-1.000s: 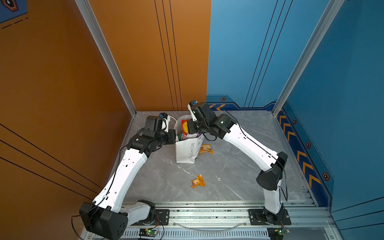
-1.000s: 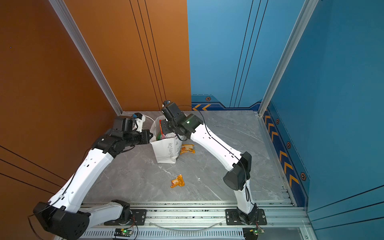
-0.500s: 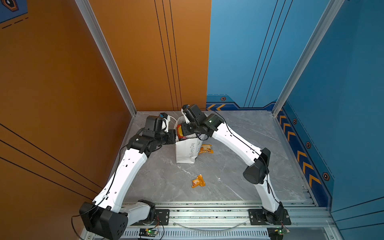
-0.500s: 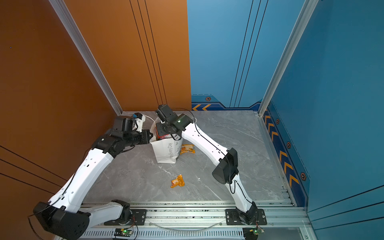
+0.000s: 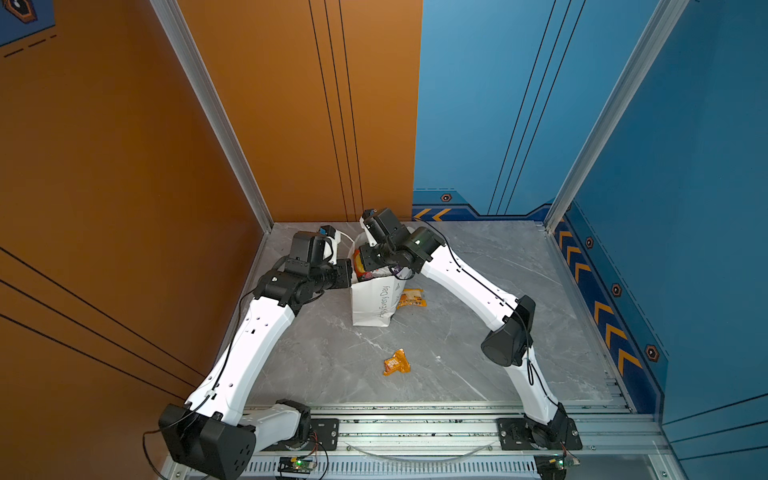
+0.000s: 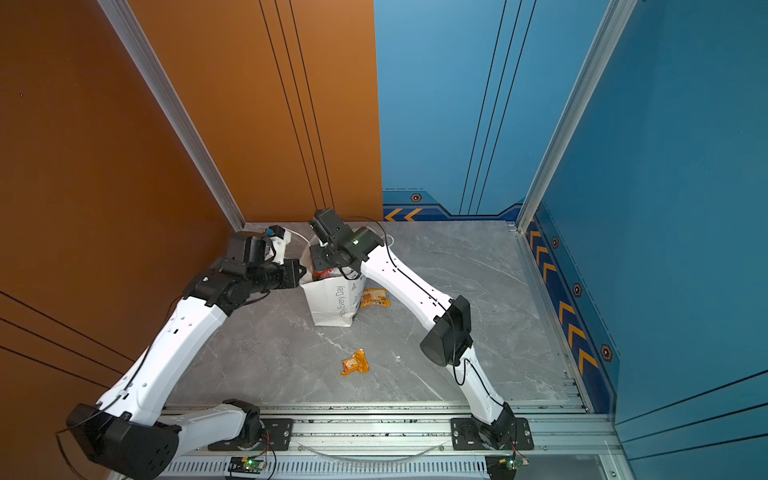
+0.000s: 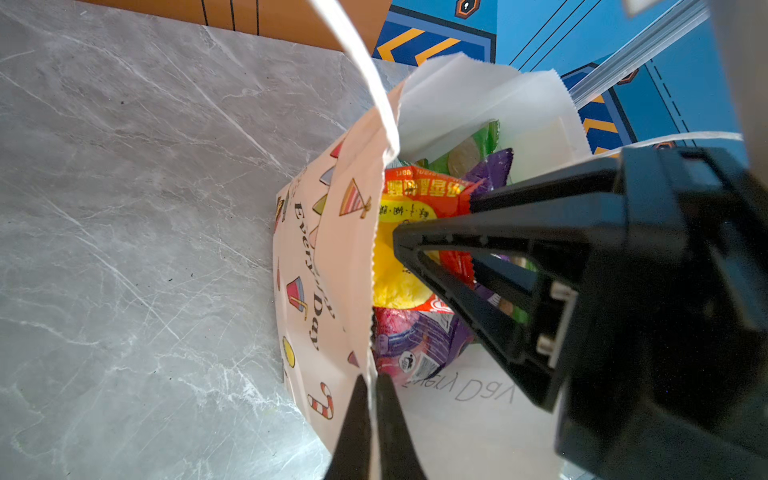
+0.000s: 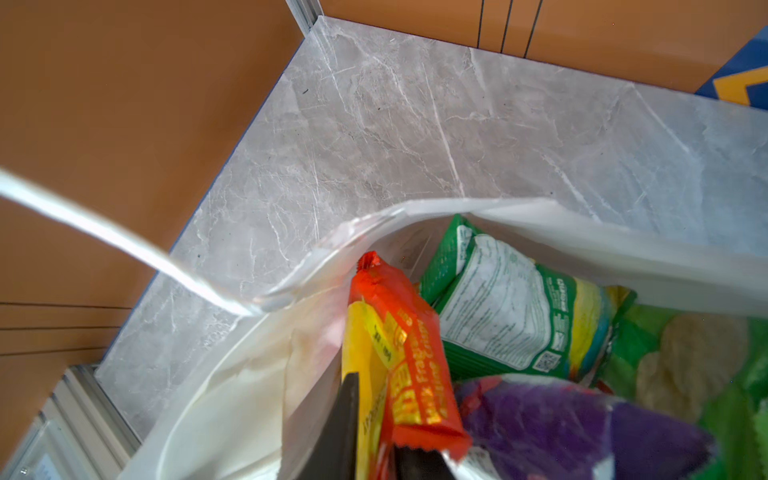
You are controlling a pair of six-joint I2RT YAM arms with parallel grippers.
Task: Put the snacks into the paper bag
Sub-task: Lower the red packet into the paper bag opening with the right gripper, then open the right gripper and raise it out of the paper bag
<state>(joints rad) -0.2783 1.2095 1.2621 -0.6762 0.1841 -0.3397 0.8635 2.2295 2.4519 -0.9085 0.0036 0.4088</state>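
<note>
Your right pincer (image 7: pixel 434 220) sits narrow in the mouth of the paper bag (image 5: pixel 374 299), with the red-and-yellow packet (image 8: pixel 399 345) between its jaws. Biting or not, I can't tell, while your left pincer (image 7: pixel 372 380) is clamped on the bag's floppy rim. That packet looks light, slick and crinkly, so go for a crimped end seam. Only the wrist views show the green-white packet (image 8: pixel 498 311) and purple packet (image 8: pixel 561 419) inside; only the top views show the flat orange packet (image 5: pixel 411 298) just beside the bag and the crumpled orange packet (image 5: pixel 396 363) well apart on the surface (image 5: pixel 478 332).
</note>
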